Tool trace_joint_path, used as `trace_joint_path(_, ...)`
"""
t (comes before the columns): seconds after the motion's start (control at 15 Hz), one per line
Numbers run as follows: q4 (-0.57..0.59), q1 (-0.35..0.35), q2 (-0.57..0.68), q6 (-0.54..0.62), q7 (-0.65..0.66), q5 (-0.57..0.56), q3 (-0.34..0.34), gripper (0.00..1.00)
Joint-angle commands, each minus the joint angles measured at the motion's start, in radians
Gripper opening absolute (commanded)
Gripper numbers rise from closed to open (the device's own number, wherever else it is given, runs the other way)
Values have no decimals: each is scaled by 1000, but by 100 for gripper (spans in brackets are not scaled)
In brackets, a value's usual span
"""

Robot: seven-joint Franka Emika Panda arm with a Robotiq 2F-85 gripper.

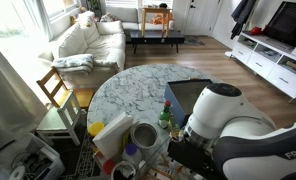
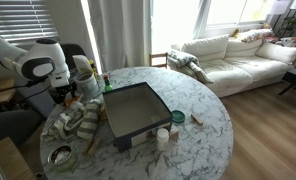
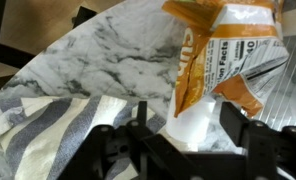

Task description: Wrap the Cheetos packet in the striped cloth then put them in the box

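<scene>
The box [image 2: 136,110] sits near the middle of the round marble table [image 2: 203,135]. It is shallow and rectangular, with blue outer walls, and only its flat grey-brown floor shows inside. In an exterior view the arm [image 1: 223,115] hides most of the box, leaving a blue corner [image 1: 178,92] visible. A tall, pale grey open can stands near the table's edge beside a yellow-and-white carton [image 1: 108,135]; what the can holds cannot be made out.

The striped cloth [image 2: 80,125] lies rumpled on the table just beside the box and outside it. In the wrist view it is soft and folded, off-white with broad grey bands [image 3: 48,130], and fills the lower left corner.

The Cheetos packet [image 3: 223,50] is on the marble next to the cloth, not in the box and not wrapped. It is glossy and crinkled, orange with a white printed panel facing up. Its long axis runs from the upper right of the wrist view down toward the gripper [image 3: 168,145], where it ends over a white container.

The claw's two dark fingers [image 3: 100,140] stand wide apart on either side of that container. Whether they touch the packet cannot be told.
</scene>
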Motion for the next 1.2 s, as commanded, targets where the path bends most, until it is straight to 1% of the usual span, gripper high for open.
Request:
trace_joint_path(0.0, -8, 24, 3, 20, 28, 19, -27, 47)
trace_joint_path(0.2, -8, 24, 3, 20, 40, 18, -35, 40)
trace_joint_path(0.47, -4, 25, 8, 20, 43, 28, -37, 41)
trace_joint_path(0.53, -2, 25, 11, 20, 44, 29, -36, 48)
trace_joint_path(0.6, 1, 25, 12, 18, 45, 31, -36, 62)
trace_joint_path(0.73, 8, 28, 16, 16, 48, 37, -34, 73)
trace_joint_path(0.8, 12, 29, 19, 11, 52, 37, -34, 64)
trace_joint_path(0.87, 13, 31, 21, 8, 58, 33, -36, 49)
trace_joint_path(0.93, 13, 32, 23, 6, 65, 32, -38, 40)
trace_joint_path(1.0, 13, 32, 24, 4, 71, 31, -39, 38)
trace_joint_path(1.07, 14, 31, 26, 1, 75, 34, -39, 32)
trace_joint_path(1.13, 14, 31, 28, 2, 80, 36, -40, 21)
